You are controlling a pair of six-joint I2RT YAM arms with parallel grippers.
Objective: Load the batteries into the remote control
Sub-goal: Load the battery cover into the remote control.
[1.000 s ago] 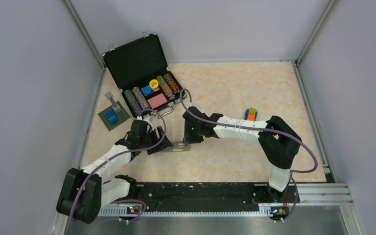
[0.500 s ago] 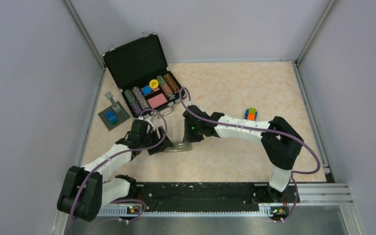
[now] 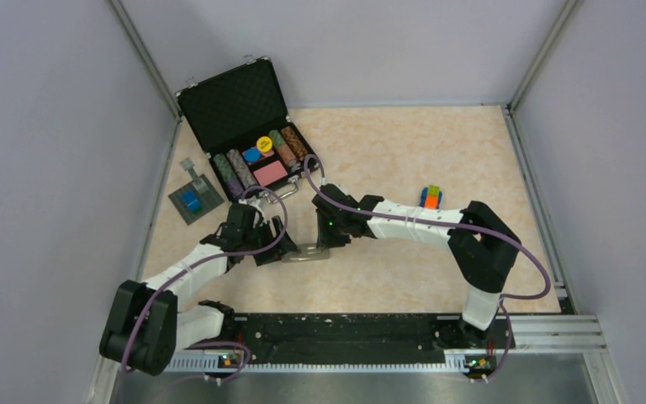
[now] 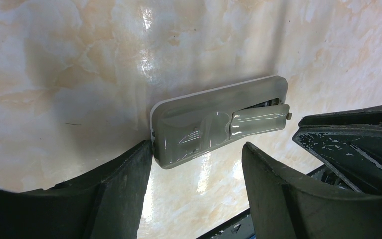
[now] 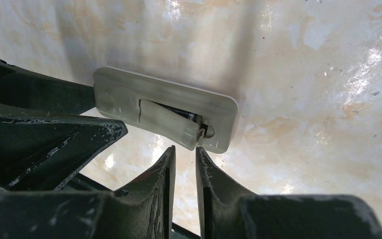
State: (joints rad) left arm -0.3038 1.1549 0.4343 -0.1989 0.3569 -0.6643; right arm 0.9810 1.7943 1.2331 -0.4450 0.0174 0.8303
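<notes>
The remote control (image 3: 307, 251) lies back up on the table between both grippers, greyish (image 4: 214, 117) with a white rim. Its battery cover (image 5: 166, 122) sits askew, lifted at one end, and a dark battery (image 5: 183, 114) shows in the slot beneath it. My left gripper (image 4: 196, 147) is open, its left finger (image 4: 129, 169) touching the remote's end and the other standing clear. My right gripper (image 5: 185, 149) hovers just off the cover's raised end, jaws only a narrow gap apart with nothing between them. A blue battery is not visible.
An open black case of poker chips (image 3: 244, 126) stands at the back left. A grey square plate with a blue block (image 3: 192, 200) lies near the left wall. An orange-green-blue block toy (image 3: 431, 196) sits to the right. Enclosure walls ring the table.
The right gripper's jaws have narrowed and that arm has edged slightly left toward the remote's cover. The left gripper and remote have held their place.
</notes>
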